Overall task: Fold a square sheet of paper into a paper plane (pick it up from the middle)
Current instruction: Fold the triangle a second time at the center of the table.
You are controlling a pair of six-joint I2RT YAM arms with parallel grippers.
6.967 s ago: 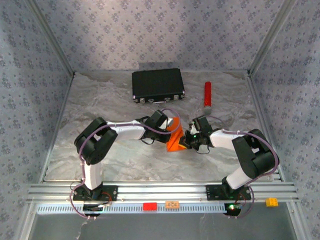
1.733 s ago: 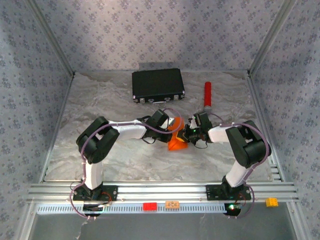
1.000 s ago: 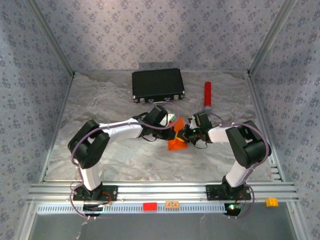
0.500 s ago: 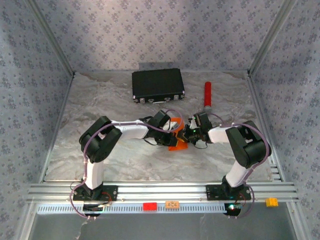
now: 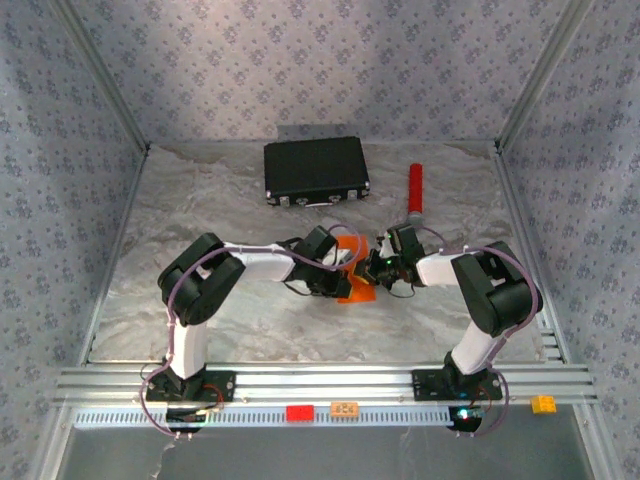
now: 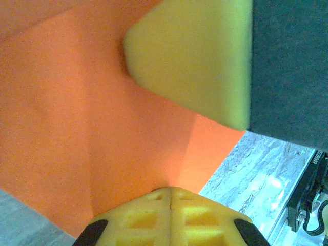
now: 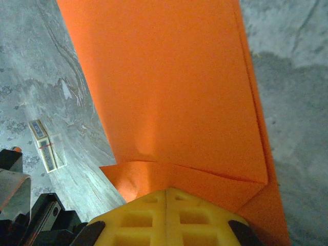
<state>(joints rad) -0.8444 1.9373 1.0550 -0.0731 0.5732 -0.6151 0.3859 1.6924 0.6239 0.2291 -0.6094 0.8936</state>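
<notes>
Two pinches are made on one creased orange sheet of paper [image 5: 357, 293], middle of the overhead picture, by the left gripper [image 6: 170, 197] and the right gripper [image 7: 166, 197], jaws pressed together on it. It is judged light, floppy, easily torn; folded edges are best gripped.

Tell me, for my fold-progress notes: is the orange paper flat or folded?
Folded. In the right wrist view the orange paper has layered edges along one side and a flap doubled over at its near end.

Black-white arms [image 5: 255, 263], purple cables [image 5: 172, 298], yellow pads [image 7: 148, 215].
</notes>
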